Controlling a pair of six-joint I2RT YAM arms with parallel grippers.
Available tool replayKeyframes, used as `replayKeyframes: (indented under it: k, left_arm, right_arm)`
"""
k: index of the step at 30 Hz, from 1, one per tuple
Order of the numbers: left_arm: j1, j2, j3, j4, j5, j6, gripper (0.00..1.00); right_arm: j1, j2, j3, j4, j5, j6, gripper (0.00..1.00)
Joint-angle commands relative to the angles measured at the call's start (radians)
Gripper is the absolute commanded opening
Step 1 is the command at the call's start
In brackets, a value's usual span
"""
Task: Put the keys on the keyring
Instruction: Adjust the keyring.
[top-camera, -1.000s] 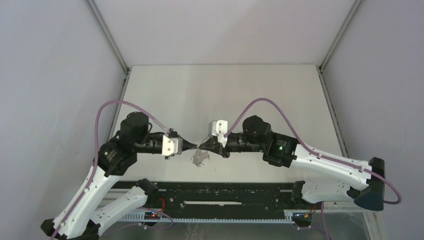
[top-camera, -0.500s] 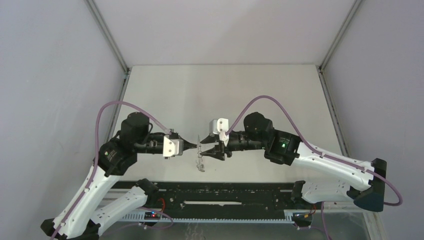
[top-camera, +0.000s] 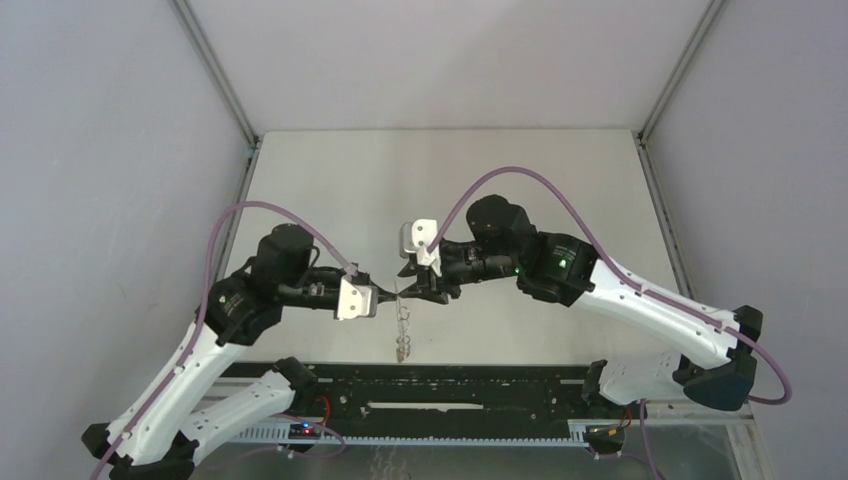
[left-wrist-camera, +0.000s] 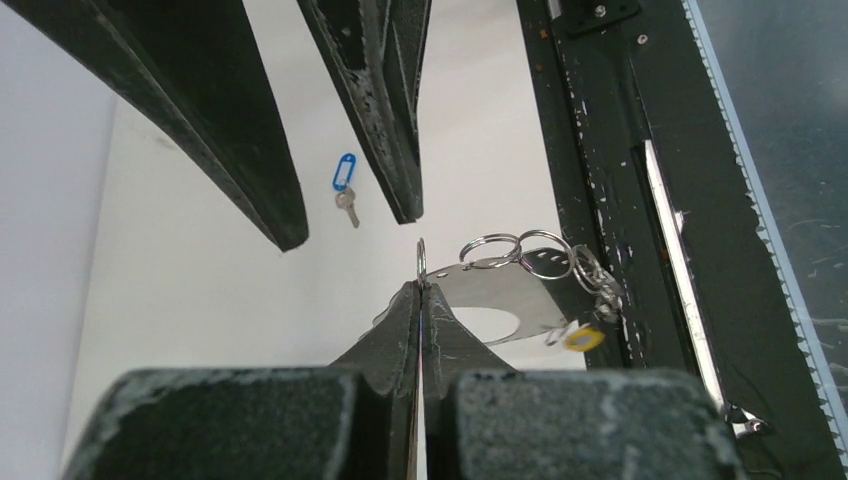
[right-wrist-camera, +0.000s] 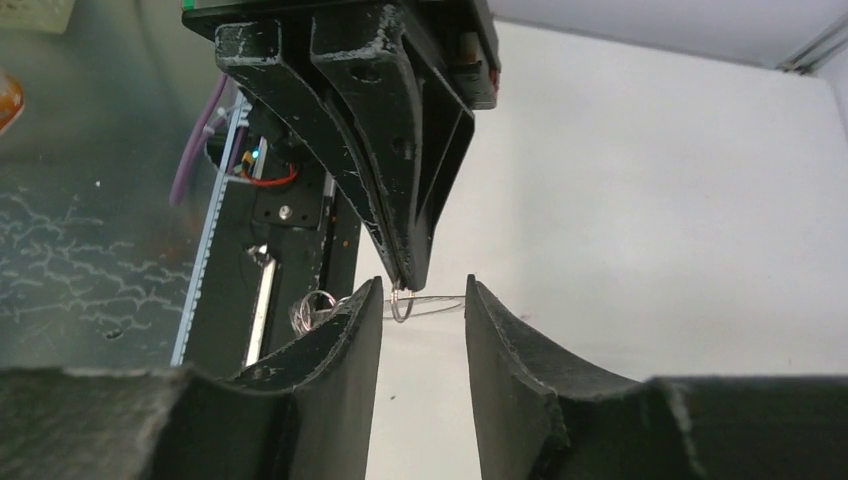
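Two arms (top-camera: 215, 340) (top-camera: 620, 295) bend in, tips meeting above tabletop (top-camera: 450, 180). L pincer (left-wrist-camera: 421, 290) clenched on a small loop of the keyring (left-wrist-camera: 510, 285), which hangs w/ yellow key (left-wrist-camera: 583, 338) by its loops. R pincer (right-wrist-camera: 425, 300) released, fingers (right-wrist-camera: 345, 340) beside that loop. Blue key (left-wrist-camera: 345, 185) lies apart on tabletop.

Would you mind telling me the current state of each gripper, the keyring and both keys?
left gripper: shut on the keyring, pinching one small loop.
right gripper: open, straddling that loop.
keyring: held above the table, hanging from the left gripper.
blue key: lying on the table, off the keyring.
yellow key: dangling among the keyring's loops, seemingly attached.
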Motion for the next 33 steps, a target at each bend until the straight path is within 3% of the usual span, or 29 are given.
replayKeyframes:
  k: [1,9,19,21,24,28,29,33]
  left_arm:
    - [-0.006,0.005,0.071,0.012,-0.013,0.009,0.0]
    - [-0.006,0.0,0.074,0.019,-0.006,0.001,0.0]
    - [-0.006,-0.015,0.078,0.034,-0.003,-0.033,0.0]
    - [-0.006,-0.016,0.078,0.034,-0.003,-0.035,0.0]
    - [-0.008,-0.018,0.078,0.034,0.007,-0.039,0.0]
    - [-0.007,-0.023,0.07,0.039,0.014,-0.048,0.0]
    - [-0.007,-0.025,0.068,0.043,0.016,-0.054,0.01]
    - [-0.007,-0.037,0.053,0.079,0.008,-0.114,0.32]
  right_arm:
    - [-0.006,0.031,0.073,-0.126,-0.044,-0.058,0.44]
    - [0.001,0.094,0.148,-0.212,-0.061,-0.054,0.42]
    - [0.025,0.134,0.154,-0.183,0.015,-0.049,0.35]
    - [0.026,0.134,0.154,-0.176,0.02,-0.047,0.29]
    - [0.026,0.129,0.153,-0.156,0.033,-0.045,0.02]
    - [0.025,0.085,0.091,-0.073,0.05,-0.033,0.0]
    - [0.025,0.062,0.061,-0.035,0.049,-0.024,0.0]
    - [0.009,-0.035,-0.079,0.143,0.021,0.033,0.0]
